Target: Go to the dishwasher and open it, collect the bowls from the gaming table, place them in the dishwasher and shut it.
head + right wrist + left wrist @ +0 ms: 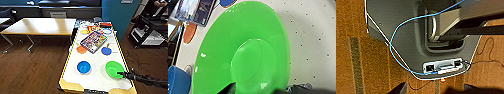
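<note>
Right arm (147, 80): slender, black, jointed, tapering to a dark gripper (121, 73). Base shell (398, 37): grey moulded plastic with white edge trim, a recessed port panel (443, 66) and a thin blue cable (401, 27) looped across it.

We see the white, yellow-rimmed gaming tabletop (96, 77) ahead of us, with a wood-topped dining table (40, 26) to its left. Nearest us on it sit a deep blue plastic bowl (83, 67) at left and a wide lime-green plastic bowl (114, 69) at right. Behind them lie an orange table-tennis paddle, a colourful rectangular game box (93, 41) and a blue table-tennis paddle. Our right claw (121, 73) meets the green bowl's near rim.
</note>
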Motion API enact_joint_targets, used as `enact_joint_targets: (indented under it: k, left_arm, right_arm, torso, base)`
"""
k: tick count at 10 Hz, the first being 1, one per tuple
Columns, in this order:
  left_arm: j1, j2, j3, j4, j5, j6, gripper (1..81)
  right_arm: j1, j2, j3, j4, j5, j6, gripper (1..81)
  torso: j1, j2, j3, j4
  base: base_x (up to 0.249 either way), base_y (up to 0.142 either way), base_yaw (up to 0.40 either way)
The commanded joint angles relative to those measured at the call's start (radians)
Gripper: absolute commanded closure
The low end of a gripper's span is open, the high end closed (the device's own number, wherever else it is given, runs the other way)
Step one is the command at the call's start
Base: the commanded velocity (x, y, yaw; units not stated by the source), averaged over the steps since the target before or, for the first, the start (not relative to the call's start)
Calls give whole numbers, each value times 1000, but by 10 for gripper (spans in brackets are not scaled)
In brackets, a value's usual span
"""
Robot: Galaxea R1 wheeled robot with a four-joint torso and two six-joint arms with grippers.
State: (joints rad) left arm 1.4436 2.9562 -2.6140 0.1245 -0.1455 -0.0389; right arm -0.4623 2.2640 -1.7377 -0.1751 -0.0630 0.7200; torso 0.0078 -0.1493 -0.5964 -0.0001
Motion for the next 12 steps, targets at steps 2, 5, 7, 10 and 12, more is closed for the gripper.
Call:
enact_joint_targets:
  k: [2,5,7,10,12]
  left_arm:
    - [8,-8,2,-16,70,-1,10]
    - [7,-11,2,-17,69,-1,10]
    - [7,-15,2,-20,69,-2,10]
    - [7,-12,5,-19,53,-1,10]
    - [7,-2,5,-12,41,-1,10]
  right_arm:
    - [101,-30,15,9,-12,4,10]
    - [53,-28,21,14,9,6,811]
    - [59,-56,50,14,15,13,811]
    - [259,-235,268,11,-227,28,811]
    - [316,-363,391,-9,-353,29,811]
  torso:
    - [0,0,0,0]
    - [0,0,0,0]
    - [0,0,0,0]
    - [0,0,0,0]
    - [0,0,0,0]
  base:
    - [0,0,0]
    - [0,0,0]
    - [0,0,0]
    - [0,0,0]
    - [0,0,0]
